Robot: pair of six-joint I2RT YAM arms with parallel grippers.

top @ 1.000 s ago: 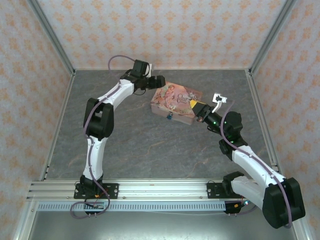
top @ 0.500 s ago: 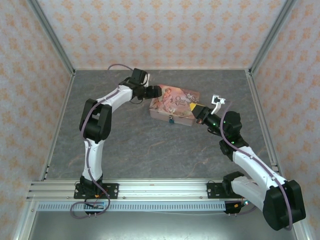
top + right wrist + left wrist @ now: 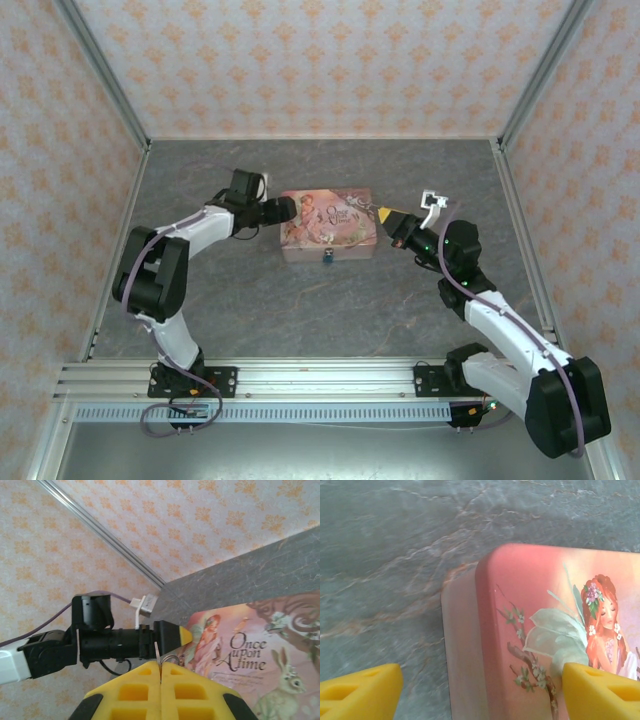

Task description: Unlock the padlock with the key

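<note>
Your right claw (image 3: 161, 666) is clamped on the key (image 3: 158, 654), at 3 o'clock of the tin (image 3: 335, 215). Your left claw (image 3: 285, 208) gapes across its 9 o'clock end. The padlock (image 3: 328, 256) hangs on its 6 o'clock face.

Tin (image 3: 520, 605): smooth pink printed lid with a soft satin sheen, apparently thin metal. Table (image 3: 390, 555): grey, marbled, stone-look surface, matt. Left end effector (image 3: 480, 692) and right end effector (image 3: 161, 672): matt yellow moulded plastic; the key (image 3: 158, 652) is thin bright metal.
</note>
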